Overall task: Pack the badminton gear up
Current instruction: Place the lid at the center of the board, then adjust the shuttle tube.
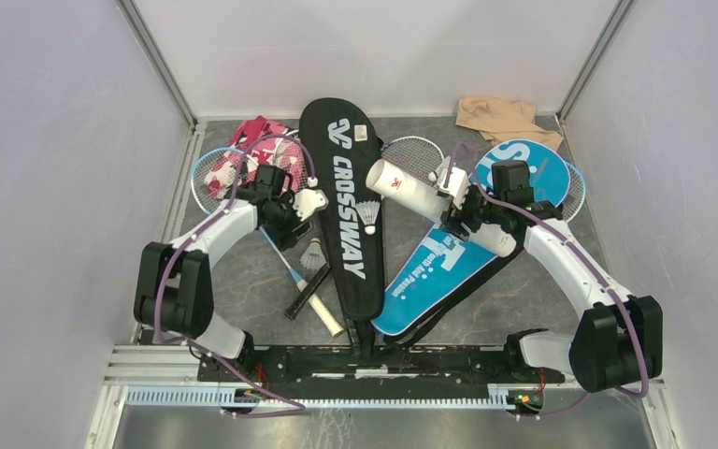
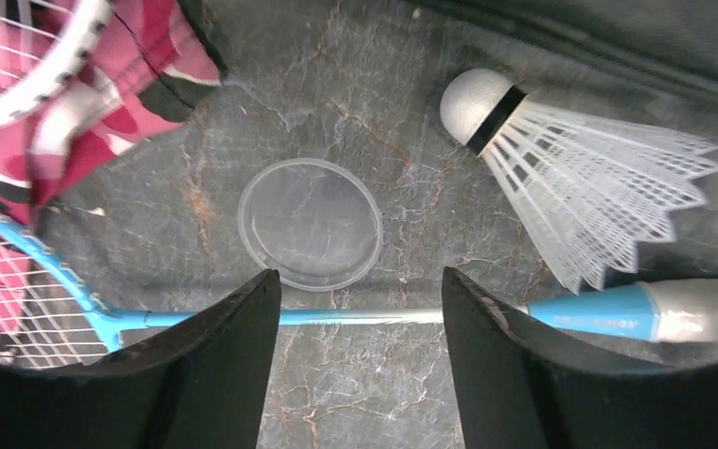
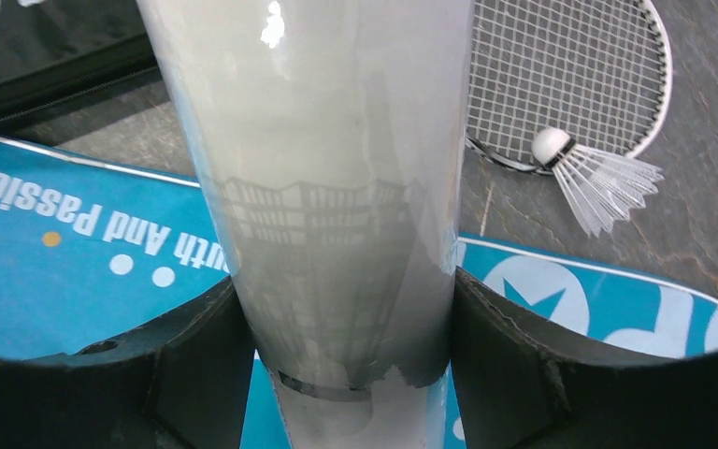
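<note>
My left gripper (image 1: 288, 227) is open and empty, low over the blue racket's shaft (image 2: 355, 316), which runs from one finger to the other. A clear round lid (image 2: 309, 223) lies just beyond the fingers, and a white shuttlecock (image 2: 570, 178) lies to the right. My right gripper (image 1: 466, 218) is shut on the white tube (image 3: 327, 187), which slants over the blue cover (image 1: 439, 271). The black "CROSSWAY" cover (image 1: 346, 215) lies in the middle with a shuttlecock (image 1: 367, 213) on it. Another shuttlecock (image 3: 589, 173) lies by a racket head (image 3: 570, 75).
The pink camouflage cloth (image 1: 252, 136) lies under the blue racket's head (image 1: 215, 173) at the back left. The beige cloth (image 1: 500, 117) is at the back right corner. Walls close in the table on three sides. A black racket handle (image 1: 301, 297) lies by the blue racket's grip.
</note>
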